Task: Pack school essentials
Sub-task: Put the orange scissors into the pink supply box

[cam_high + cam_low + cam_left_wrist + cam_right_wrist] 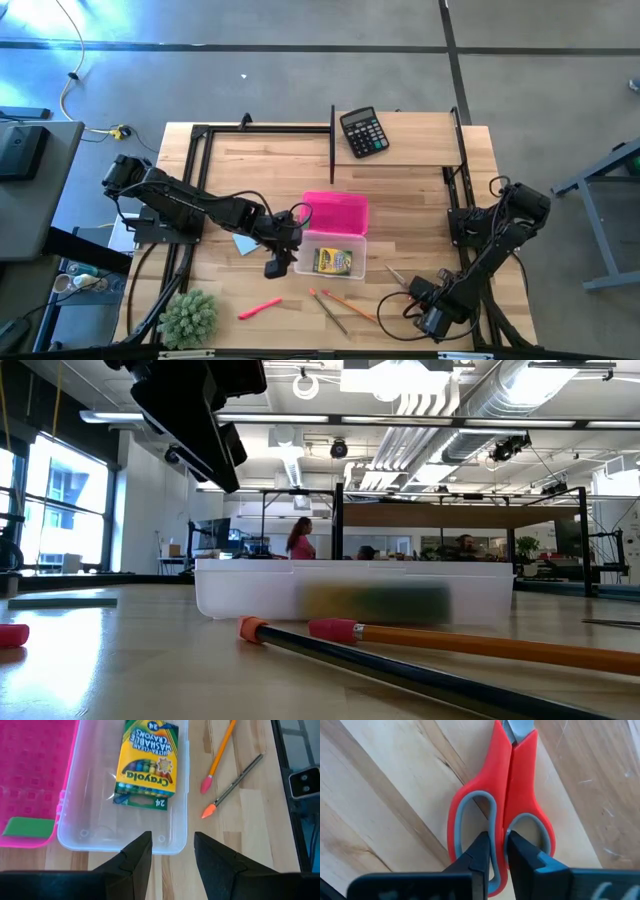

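Observation:
A clear plastic box [330, 258] holds the yellow-green crayon box [146, 762]. Its pink lid [335, 212] lies open on the far side, with the green eraser [29, 826] on it. My left gripper [172, 850] hovers open and empty at the box's left end [291, 250]. My right gripper [412, 290] is shut on the red-handled scissors [500, 795] at the near right. Two pencils [335, 305] and the red-pink pen [260, 308] lie flat near the front edge. The light-blue sticky-note pad [245, 243] lies left of the box. My right gripper has one finger in each of the scissors' handle loops and pinches the inner rims [500, 827] between them. The fingers come from above, pointing straight down. The scissors seem to lie flat on the wood with their blades [397, 276] pointing away from the gripper.
A spiky green plant ball [190, 315] sits at the near left corner. A black calculator [363, 131] lies at the far edge. A black frame rail [332, 130] stands beside it. Bare wood lies between the box and the right arm.

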`<act>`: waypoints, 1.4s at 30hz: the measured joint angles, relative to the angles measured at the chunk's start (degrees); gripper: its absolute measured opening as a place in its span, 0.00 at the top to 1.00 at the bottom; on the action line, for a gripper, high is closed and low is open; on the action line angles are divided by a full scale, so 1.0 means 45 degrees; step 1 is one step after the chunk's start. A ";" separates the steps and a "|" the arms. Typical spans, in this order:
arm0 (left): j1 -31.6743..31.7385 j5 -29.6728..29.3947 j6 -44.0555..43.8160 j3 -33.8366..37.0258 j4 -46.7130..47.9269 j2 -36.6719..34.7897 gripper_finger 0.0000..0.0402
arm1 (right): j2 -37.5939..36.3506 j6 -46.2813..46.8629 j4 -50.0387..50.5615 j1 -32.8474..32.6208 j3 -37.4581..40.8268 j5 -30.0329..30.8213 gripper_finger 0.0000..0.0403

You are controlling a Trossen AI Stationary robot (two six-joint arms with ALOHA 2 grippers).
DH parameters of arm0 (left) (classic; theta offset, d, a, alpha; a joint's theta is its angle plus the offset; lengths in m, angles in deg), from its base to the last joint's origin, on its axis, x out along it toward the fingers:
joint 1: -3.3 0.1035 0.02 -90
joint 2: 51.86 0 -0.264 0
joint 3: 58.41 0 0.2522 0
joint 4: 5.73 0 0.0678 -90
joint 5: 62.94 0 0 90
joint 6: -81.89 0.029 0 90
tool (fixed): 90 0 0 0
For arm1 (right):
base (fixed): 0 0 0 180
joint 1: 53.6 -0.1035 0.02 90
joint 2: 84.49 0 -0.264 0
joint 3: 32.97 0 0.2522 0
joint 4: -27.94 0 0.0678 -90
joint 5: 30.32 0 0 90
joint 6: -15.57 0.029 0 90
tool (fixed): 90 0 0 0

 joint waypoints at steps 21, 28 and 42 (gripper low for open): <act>0.0011 -0.0112 0.0068 0.0000 0.1028 -0.0002 0.66 | -0.0932 -0.0155 -0.0652 0.0003 0.0053 0.2765 0.91; 0.0011 -0.0015 0.0237 0.0000 0.1161 -0.0005 0.66 | -0.0960 -0.0388 0.0037 0.0034 -0.0892 0.3952 0.91; -0.0003 -0.0010 0.0334 0.0000 0.2129 -0.0005 0.66 | -0.0971 -0.2587 0.2811 0.1293 -0.3216 0.5525 0.91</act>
